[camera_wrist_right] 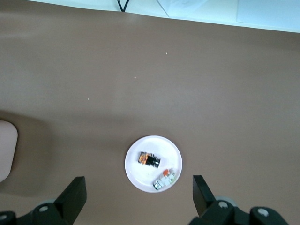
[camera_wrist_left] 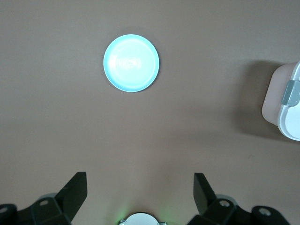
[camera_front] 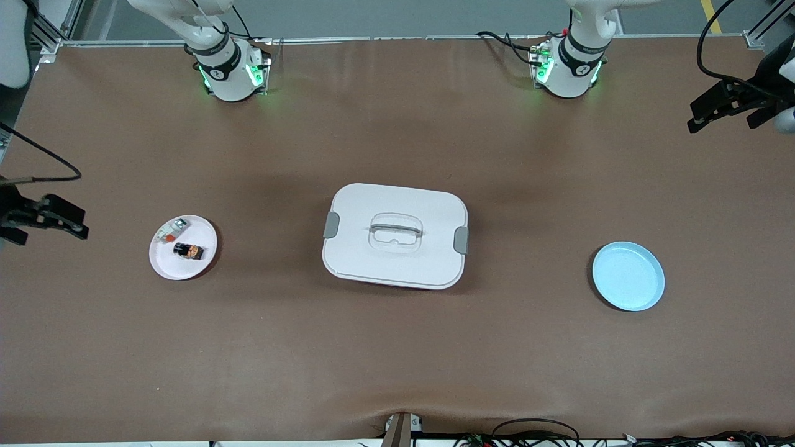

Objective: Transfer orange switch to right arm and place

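Observation:
The orange switch point(camera_front: 188, 251) point(camera_wrist_right: 149, 160), a tiny black block with an orange band, lies on a small white plate point(camera_front: 186, 273) point(camera_wrist_right: 161, 146) toward the right arm's end of the table. A white part with red-orange marks point(camera_front: 171, 231) point(camera_wrist_right: 165, 179) lies beside it on the same plate. My right gripper point(camera_front: 77, 225) point(camera_wrist_right: 139, 183) hangs open and empty over the table's edge at that end, apart from the plate. My left gripper point(camera_front: 699, 118) point(camera_wrist_left: 139, 180) is open and empty, high over the left arm's end.
A white lidded box point(camera_front: 395, 236) point(camera_wrist_left: 286, 108) with grey clips and a recessed handle sits mid-table. An empty light blue plate point(camera_front: 627, 276) point(camera_wrist_left: 131, 63) lies toward the left arm's end. Cables run along the table edge nearest the front camera.

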